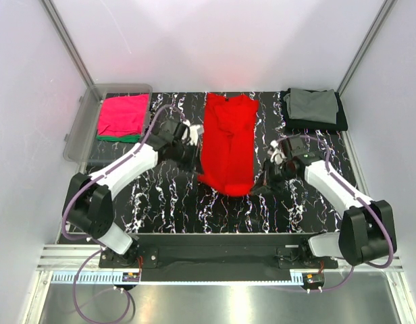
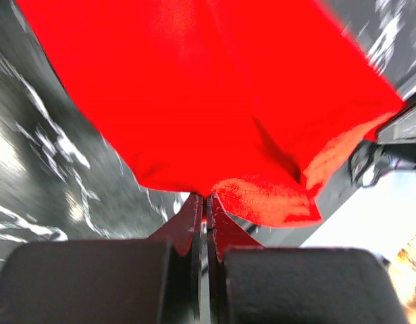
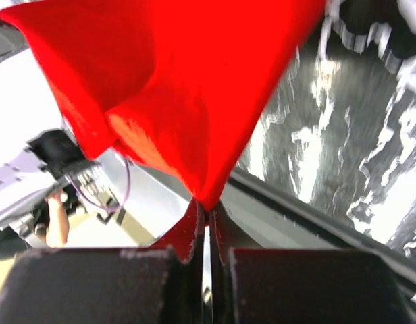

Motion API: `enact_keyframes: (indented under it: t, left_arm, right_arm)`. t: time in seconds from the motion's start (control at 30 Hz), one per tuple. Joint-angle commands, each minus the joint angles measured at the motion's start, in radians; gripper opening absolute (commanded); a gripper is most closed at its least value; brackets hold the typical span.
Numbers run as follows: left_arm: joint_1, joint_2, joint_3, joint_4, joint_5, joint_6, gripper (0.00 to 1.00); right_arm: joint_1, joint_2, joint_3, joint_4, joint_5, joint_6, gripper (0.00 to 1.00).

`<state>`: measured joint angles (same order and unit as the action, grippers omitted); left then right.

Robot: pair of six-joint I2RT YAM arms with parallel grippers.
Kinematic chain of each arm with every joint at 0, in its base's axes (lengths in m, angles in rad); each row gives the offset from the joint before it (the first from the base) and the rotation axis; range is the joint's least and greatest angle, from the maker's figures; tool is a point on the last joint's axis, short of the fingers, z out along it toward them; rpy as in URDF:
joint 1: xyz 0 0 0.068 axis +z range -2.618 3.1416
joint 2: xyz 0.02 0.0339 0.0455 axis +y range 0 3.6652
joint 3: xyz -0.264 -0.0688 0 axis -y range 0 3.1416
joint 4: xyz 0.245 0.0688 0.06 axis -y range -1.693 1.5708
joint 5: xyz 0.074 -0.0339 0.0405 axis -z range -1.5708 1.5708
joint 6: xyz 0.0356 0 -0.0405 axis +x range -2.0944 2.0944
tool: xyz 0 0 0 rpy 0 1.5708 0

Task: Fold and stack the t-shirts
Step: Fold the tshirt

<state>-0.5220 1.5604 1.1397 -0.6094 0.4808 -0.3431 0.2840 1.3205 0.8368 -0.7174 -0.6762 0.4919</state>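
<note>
The red t-shirt (image 1: 227,142) lies in the middle of the table (image 1: 167,202), already narrowed into a long strip. Its collar end points to the far edge and its hem end is nearest the arm bases. I judge it light, limp cloth with no stiffness at all. It will sag and crease wherever it isn't supported, and a one-sided pull would skew the strip. The sensible places to hold it are the two near corners of the hem, gripped evenly, and that is where I have it.

In the left wrist view, the left fingers (image 2: 188,223) are clamped together on a pinch of red fabric at the near-left corner. In the right wrist view, the right fingers (image 3: 188,229) are likewise closed tight on the opposite corner, with the cloth fanning away from the tips. The thin layers could slip out, so I'd move slowly.

The left arm (image 1: 127,165) reaches in diagonally from its base, with the wrist low beside the shirt's left edge. The right arm (image 1: 329,182) mirrors it from the other side. Both are bent at the elbow and low over the table.

A pink shirt (image 1: 121,115) sits on a green one (image 1: 119,138) in the clear bin (image 1: 76,135) at far left. A grey shirt (image 1: 310,104) lies on a black one (image 1: 316,123) at far right.
</note>
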Motion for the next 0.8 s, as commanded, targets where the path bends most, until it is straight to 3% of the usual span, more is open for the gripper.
enact_keyframes:
  t: [0.0,0.3,0.77]
  left_arm:
    - [0.023,0.018,0.127,-0.006,-0.054,0.058,0.0]
    - [0.056,0.161,0.36,-0.015,-0.179,0.11,0.0]
    - [0.122,0.492,0.692,-0.007,-0.212,0.164,0.0]
  right_arm:
    - [-0.051,0.014,0.111,-0.001,-0.014,-0.05,0.0]
    - [-0.135,0.244,0.376,0.111,0.026,-0.07,0.0]
    - [-0.163,0.626,0.68,0.159,0.052,-0.139,0.0]
